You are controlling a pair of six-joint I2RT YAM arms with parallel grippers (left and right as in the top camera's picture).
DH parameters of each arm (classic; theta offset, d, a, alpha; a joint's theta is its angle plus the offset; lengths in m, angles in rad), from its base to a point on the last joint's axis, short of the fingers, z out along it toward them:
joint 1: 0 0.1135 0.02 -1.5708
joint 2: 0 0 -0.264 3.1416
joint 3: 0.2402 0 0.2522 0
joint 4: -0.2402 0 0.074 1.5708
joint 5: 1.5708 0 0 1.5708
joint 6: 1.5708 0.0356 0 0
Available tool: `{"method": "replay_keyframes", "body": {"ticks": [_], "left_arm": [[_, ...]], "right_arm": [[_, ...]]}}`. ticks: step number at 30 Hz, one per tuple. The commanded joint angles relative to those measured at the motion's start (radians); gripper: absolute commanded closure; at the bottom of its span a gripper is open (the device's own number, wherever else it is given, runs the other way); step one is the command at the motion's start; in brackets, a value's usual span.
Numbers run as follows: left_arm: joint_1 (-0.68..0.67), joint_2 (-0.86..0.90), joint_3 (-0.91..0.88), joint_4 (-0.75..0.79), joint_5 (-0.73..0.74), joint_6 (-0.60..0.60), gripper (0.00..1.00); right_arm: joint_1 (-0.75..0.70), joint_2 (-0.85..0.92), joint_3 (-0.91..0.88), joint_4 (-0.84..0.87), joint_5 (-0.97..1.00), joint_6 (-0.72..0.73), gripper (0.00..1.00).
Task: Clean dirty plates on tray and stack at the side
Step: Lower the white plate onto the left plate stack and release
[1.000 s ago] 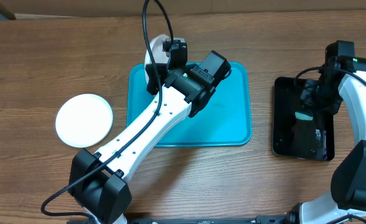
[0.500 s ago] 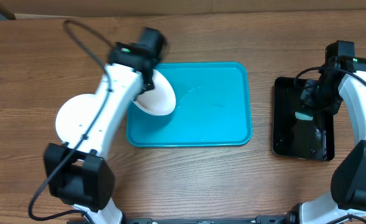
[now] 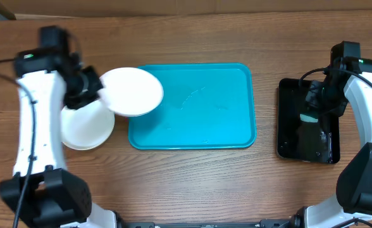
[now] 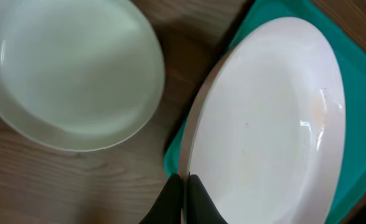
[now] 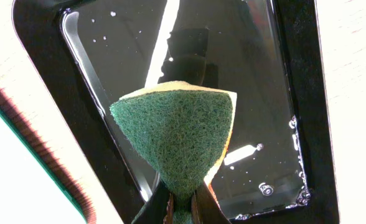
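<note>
My left gripper (image 3: 92, 88) is shut on the rim of a white plate (image 3: 131, 92) and holds it in the air over the left edge of the turquoise tray (image 3: 217, 107). In the left wrist view the fingers (image 4: 184, 190) pinch that plate's (image 4: 276, 124) edge; a faint orange mark shows on its face. A second plate (image 3: 81, 130), pale, lies on the table left of the tray, partly under the held one; it also shows in the left wrist view (image 4: 71, 74). My right gripper (image 5: 183, 205) is shut on a green sponge (image 5: 180, 140) over the black tray (image 3: 307, 133).
The black tray (image 5: 46, 74) holds a film of water with droplets. The turquoise tray (image 4: 357, 56) has nothing else on it. The right arm (image 3: 363, 95) reaches along the table's right side. A third plate is not in view.
My left arm has swung left, carrying the white plate from over the tray's far left part toward the plate lying on the table. The right arm has not moved.
</note>
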Motion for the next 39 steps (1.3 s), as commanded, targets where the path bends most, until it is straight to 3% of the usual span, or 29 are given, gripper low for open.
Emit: {"method": "replay_keyframes", "body": {"ticks": [1,10,18,23,34,35,37,39], "left_arm": [[0.086,-0.040,0.003,-0.024,0.096,0.107,0.96],[0.261,-0.142,-0.136,0.022,0.120,0.150,0.96],[0.398,-0.153,-0.336,0.191,0.098,0.107,0.96],[0.429,-0.153,-0.441,0.317,-0.015,0.048,0.96],[0.430,-0.138,-0.532,0.458,-0.037,0.049,0.96],[0.430,-0.137,-0.532,0.457,-0.045,0.049,0.91],[0.430,-0.137,-0.532,0.455,-0.049,0.049,0.54],[0.430,-0.137,-0.532,0.451,-0.049,0.048,0.10]], "right_arm": [[-0.002,-0.036,-0.003,0.004,0.001,-0.004,0.96],[-0.002,-0.036,-0.003,0.003,0.001,-0.004,0.97],[-0.002,-0.036,-0.003,0.003,0.001,-0.004,0.96],[-0.002,-0.036,-0.003,0.002,0.001,-0.004,0.96],[-0.002,-0.036,-0.003,0.002,0.001,-0.004,0.96],[-0.002,-0.036,-0.003,0.002,0.001,-0.004,0.96],[-0.002,-0.036,-0.003,0.002,0.001,-0.004,0.96],[-0.002,-0.036,-0.003,0.002,0.000,-0.004,0.96]]}}
